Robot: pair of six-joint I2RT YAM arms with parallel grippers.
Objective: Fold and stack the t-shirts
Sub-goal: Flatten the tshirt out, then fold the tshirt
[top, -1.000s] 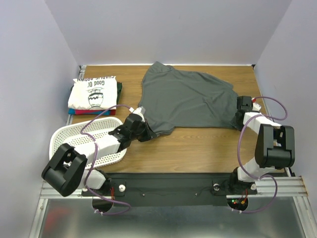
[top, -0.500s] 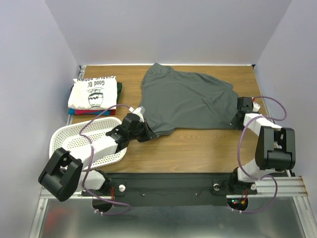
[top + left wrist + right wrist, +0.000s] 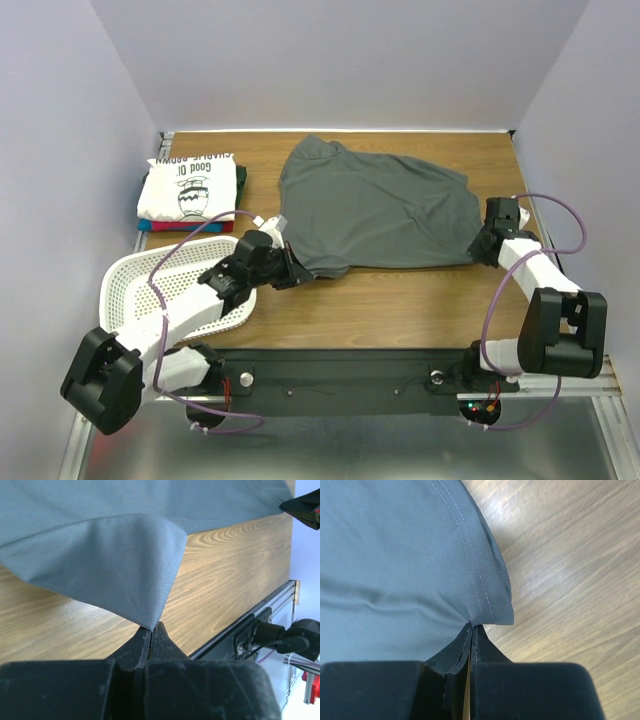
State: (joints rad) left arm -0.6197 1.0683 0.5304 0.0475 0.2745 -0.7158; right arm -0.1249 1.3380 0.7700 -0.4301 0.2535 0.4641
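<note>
**Top view.** The charcoal t-shirt (image 3: 385,210) lies spread across the middle of the table (image 3: 400,300). Its near edge runs between the left gripper (image 3: 290,272) at the near-left corner and the right gripper (image 3: 482,243) at the near-right corner. The folded stack (image 3: 190,190), with the white graphic tee on top, sits at far left. The basket (image 3: 150,290) lies under the left arm. Risk: a fold carried leftward could brush the stack, or the left arm could nudge the basket.

**Left wrist.** The jaws are pressed together on only the very tip of the cloth corner. We judge this bite thin, so tension against the other arm could pull the tip free.

**Right wrist.** The jaws are closed on the hem corner (image 3: 492,612), just inside the stitched edge, and this bite is also shallow. If either corner slips, the fold will land skewed. Unequal lift between the arms would wrinkle the panel.
</note>
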